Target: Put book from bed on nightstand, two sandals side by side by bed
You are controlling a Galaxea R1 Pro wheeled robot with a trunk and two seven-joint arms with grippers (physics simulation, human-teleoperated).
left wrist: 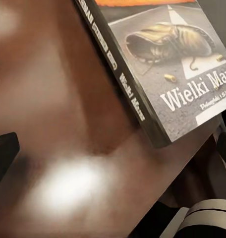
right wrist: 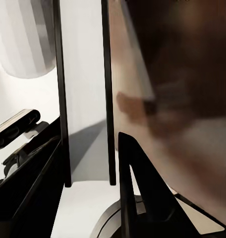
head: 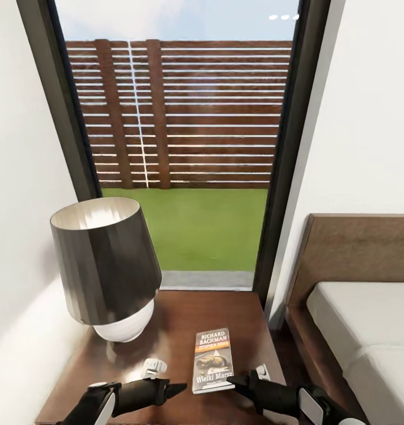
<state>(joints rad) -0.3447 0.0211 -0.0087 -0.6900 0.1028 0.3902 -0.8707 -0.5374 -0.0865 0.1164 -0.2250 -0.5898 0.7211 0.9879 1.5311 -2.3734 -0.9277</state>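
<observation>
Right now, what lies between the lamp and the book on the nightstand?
Nothing: in the head view, only bare nightstand top separates the lamp from the book.

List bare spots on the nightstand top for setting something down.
Free: the nightstand strip between the book and the window-side back edge, right of the lamp. A narrower strip lies right of the book. Crowded: front edge, with left gripper and right gripper flanking the book.

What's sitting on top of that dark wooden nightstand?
On the nightstand a lamp stands at its left, and the book lies flat near the front edge, cover up. Whatever wood lies beneath the book and lamp base is covered.
</observation>
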